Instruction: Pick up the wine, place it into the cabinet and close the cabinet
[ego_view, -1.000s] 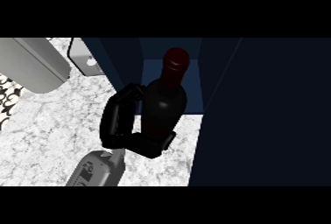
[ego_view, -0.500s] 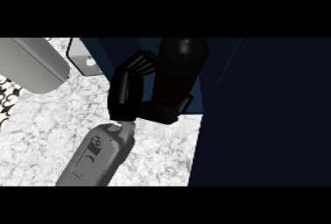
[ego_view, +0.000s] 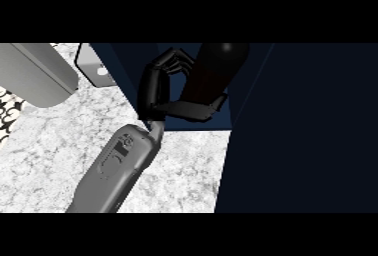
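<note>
One hand (ego_view: 166, 95), the left, curled round the wine bottle (ego_view: 210, 75), held it inside the open cabinet (ego_view: 295, 125); it would do best to set it down upright before letting go.

My hand (ego_view: 159, 95) is matt black against the wine (ego_view: 214, 70) bottle's dark glossy glass; below it, the worktop (ego_view: 44, 150) is mottled, polished marble.

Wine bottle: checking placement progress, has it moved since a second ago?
Yes. The wine bottle, held by the hand, moved up the view, deeper into the cabinet.
</note>
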